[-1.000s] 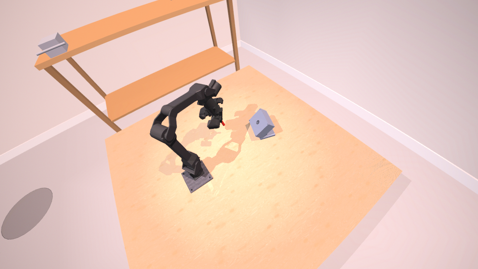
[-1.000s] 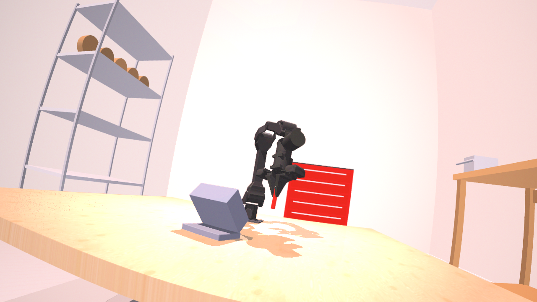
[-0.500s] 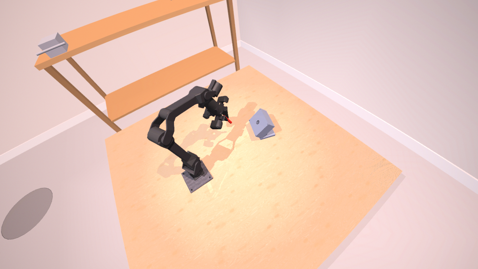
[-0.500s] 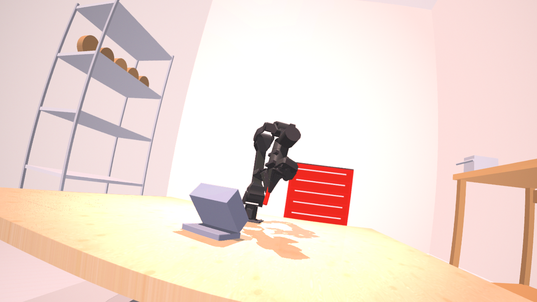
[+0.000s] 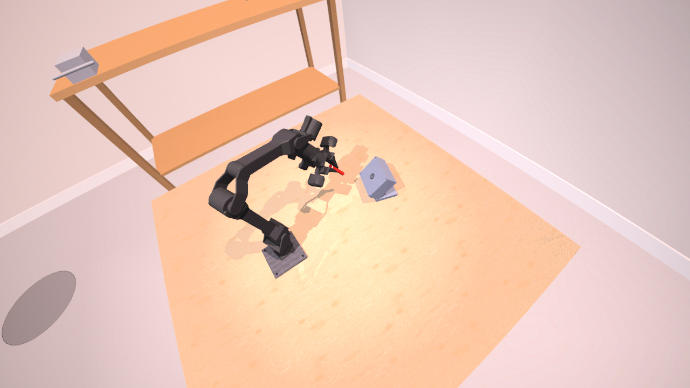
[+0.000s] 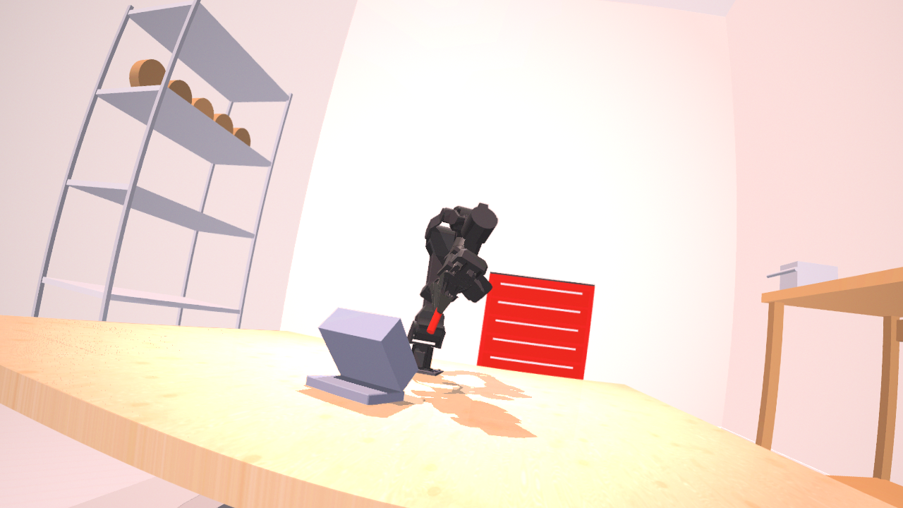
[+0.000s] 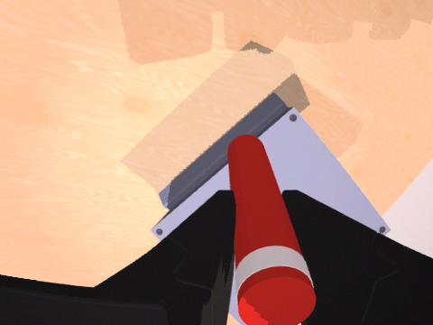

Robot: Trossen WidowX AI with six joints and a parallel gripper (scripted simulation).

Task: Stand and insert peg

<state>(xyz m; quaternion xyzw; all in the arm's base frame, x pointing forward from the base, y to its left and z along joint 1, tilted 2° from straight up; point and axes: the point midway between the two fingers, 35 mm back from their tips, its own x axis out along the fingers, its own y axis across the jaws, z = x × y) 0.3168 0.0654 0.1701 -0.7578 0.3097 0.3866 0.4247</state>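
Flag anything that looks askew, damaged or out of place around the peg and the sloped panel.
Nothing stands out. The gripper is shut on the red peg, white band at the rear, plain end aimed at the sloped panel. The panel sits squarely on the table, its hole unobstructed.

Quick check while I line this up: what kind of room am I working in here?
Probably a bare workshop or lab room: the arm's pincer works over a large wooden table, a metal shelf rack stands by one wall and a wooden bench by another.

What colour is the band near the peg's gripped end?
White, on the red peg held in the gripper; the band shows best in the wrist view.
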